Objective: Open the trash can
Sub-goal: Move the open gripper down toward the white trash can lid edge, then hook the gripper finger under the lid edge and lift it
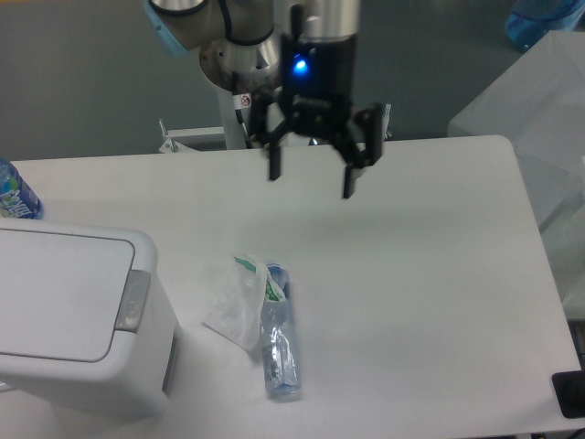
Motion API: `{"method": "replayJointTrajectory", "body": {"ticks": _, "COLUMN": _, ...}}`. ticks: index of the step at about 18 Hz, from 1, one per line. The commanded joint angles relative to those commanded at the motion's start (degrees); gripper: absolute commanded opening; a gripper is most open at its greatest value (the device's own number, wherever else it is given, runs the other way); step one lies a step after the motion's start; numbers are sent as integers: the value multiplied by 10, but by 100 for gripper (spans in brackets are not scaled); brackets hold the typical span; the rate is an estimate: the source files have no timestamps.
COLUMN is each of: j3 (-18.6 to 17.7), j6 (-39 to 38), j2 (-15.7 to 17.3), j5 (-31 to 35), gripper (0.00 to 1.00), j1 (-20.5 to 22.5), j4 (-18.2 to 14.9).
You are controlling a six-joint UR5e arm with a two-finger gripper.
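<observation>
The trash can [73, 320] is a big white boxy bin at the lower left of the table, its flat lid down and a small grey push-button latch [133, 299] on the lid's right edge. My gripper [312, 185] hangs over the back middle of the table, well up and to the right of the bin. It is open, both dark fingers spread wide with nothing between them, and a blue light glows on its body.
A clear plastic bottle [280, 337] lies beside a crumpled plastic wrapper [237, 303] just right of the bin. Another bottle with a blue label [15, 194] stands at the far left edge. The arm's base [247, 73] rises behind the table's back edge.
</observation>
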Motion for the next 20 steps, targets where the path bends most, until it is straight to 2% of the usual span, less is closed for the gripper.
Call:
{"method": "replayJointTrajectory", "body": {"ticks": 5, "j3": -1, "j6": -113, "j2": -35, "j5": -2, "gripper": 100, "j1": -48, "j4": 69}}
{"method": "replayJointTrajectory", "body": {"ticks": 8, "j3": 1, "j6": -191, "j2": -42, "j5": -4, "gripper": 100, "j1": -66, "j4": 77}}
{"method": "replayJointTrajectory", "body": {"ticks": 11, "j3": 3, "j6": -230, "j2": -53, "j5": -15, "gripper": 100, "j1": -67, "j4": 94}}
{"method": "replayJointTrajectory", "body": {"ticks": 16, "j3": 4, "j6": -270, "j2": -74, "j5": -17, "gripper": 100, "j1": -68, "j4": 115}}
{"method": "replayJointTrajectory", "body": {"ticks": 20, "j3": 9, "j6": -273, "j2": -86, "j5": -25, "gripper": 100, "j1": -68, "j4": 117}}
